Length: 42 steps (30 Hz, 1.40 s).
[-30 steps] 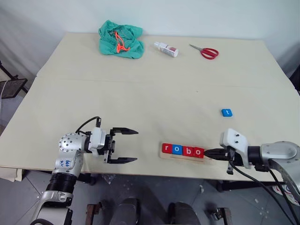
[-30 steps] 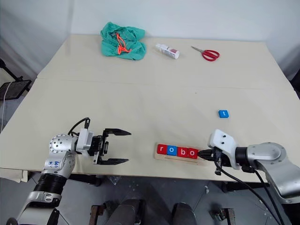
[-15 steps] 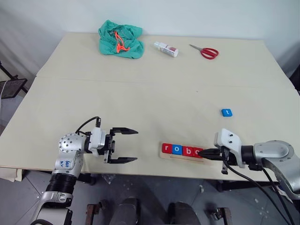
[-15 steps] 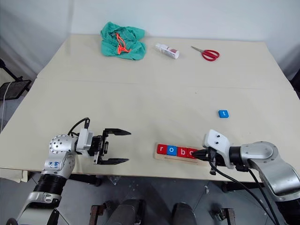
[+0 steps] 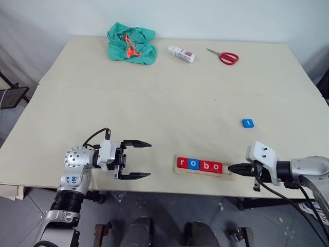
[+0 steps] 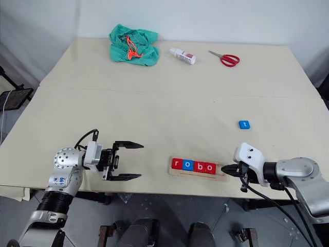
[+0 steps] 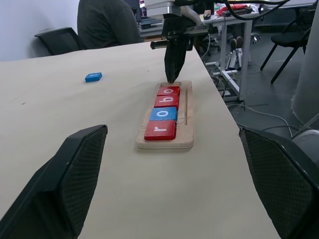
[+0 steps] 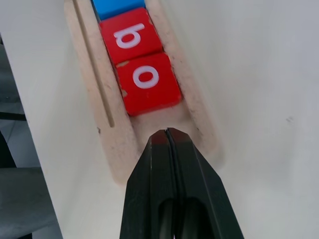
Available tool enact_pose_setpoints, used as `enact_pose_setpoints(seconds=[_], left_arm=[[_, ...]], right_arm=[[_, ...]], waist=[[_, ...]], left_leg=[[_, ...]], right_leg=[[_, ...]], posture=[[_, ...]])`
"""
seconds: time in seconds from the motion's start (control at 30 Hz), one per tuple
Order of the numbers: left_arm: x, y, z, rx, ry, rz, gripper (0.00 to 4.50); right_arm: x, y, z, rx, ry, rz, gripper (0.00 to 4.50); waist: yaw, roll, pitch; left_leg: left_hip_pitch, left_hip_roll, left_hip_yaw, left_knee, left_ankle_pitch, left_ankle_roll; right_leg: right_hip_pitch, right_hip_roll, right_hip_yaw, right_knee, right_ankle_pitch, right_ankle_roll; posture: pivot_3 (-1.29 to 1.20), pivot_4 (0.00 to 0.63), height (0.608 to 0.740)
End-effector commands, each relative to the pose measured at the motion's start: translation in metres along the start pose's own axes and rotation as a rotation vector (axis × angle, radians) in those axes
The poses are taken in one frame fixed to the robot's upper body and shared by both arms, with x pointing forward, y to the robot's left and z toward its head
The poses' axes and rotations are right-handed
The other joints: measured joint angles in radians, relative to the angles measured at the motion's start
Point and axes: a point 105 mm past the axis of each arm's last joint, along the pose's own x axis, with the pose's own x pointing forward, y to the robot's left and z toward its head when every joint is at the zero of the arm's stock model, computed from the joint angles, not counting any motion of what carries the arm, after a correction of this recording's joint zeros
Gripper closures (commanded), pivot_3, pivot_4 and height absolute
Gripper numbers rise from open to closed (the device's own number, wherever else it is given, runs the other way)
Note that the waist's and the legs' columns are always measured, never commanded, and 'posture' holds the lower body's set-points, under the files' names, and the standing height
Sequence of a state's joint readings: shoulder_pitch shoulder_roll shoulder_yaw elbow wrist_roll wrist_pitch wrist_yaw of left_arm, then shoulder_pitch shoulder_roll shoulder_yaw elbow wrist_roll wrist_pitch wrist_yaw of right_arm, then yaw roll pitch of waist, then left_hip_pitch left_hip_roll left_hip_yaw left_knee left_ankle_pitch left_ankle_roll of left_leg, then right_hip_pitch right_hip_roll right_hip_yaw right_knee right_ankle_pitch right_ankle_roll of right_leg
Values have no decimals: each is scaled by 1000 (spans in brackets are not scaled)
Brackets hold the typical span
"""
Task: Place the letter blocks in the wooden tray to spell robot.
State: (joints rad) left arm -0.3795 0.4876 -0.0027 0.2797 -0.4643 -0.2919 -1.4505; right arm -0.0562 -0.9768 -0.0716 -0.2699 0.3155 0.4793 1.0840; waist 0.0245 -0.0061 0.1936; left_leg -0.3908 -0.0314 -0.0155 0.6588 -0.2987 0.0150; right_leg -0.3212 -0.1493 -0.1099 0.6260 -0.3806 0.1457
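Wooden tray (image 5: 204, 172) is filled with r-o-b-o; right gripper (image 5: 230, 168) is pinched closed at its right end, left gripper (image 5: 143, 160) is spread open.

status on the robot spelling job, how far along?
Done: r, o, b, o sit in a row in the wooden tray. In hand: nothing; the right end effector is shut and empty at the tray's free end, the left end effector open and apart. Left: the blue t block lies loose on the table.
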Motion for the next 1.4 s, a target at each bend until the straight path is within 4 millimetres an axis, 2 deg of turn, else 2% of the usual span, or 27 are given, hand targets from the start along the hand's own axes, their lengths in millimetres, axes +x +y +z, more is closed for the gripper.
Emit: enact_pose_setpoints(seconds=[0.03,0.7,0.83,1.03,1.07,1.13,1.2,1.3,1.4], left_arm=[[0,1,5,27,-4,-2,0],[-4,2,4,32,6,6,0],[-3,4,3,35,7,7,0],[-2,4,3,34,5,5,0],[-2,4,2,33,5,4,0],[-2,4,1,29,2,2,0],[-1,3,0,24,-1,-5,0],[0,5,-1,19,-6,-12,0],[1,7,-2,17,-6,-23,0]], right_arm=[[5,2,6,-25,-24,5,4485],[18,6,14,-13,-78,29,4485],[13,1,16,-20,-76,-6,4485],[-6,-11,18,16,-91,-121,4485],[-11,-17,18,36,-115,-179,4485],[-27,-43,24,110,-255,-419,4485],[-41,-56,19,223,-327,-578,4136],[-51,-60,7,274,-338,-712,3257],[-54,-65,-1,322,-355,-800,2199]], waist=[[0,0,0],[0,0,0],[0,0,0],[2,0,0],[2,0,0],[2,0,0],[1,0,0],[2,0,0],[0,0,0]], left_leg=[[0,0,0,0,0,0],[0,0,0,0,0,0],[0,0,0,0,0,0],[0,0,0,0,0,0],[0,0,0,0,0,0],[0,0,0,0,0,0],[0,0,-1,0,0,0],[0,0,0,-1,0,0],[0,-1,0,-2,0,0]], right_leg=[[0,0,0,0,0,0],[0,0,0,0,0,0],[0,0,0,0,0,0],[0,0,0,0,0,0],[0,0,0,0,0,0],[0,0,0,0,0,0],[0,0,-1,0,0,0],[-1,0,0,1,0,0],[-1,0,1,1,0,0]], posture=[[0,150,740],[0,150,740],[0,150,740],[0,150,740],[0,150,740],[0,150,740],[0,150,740],[0,150,740],[0,150,740]])
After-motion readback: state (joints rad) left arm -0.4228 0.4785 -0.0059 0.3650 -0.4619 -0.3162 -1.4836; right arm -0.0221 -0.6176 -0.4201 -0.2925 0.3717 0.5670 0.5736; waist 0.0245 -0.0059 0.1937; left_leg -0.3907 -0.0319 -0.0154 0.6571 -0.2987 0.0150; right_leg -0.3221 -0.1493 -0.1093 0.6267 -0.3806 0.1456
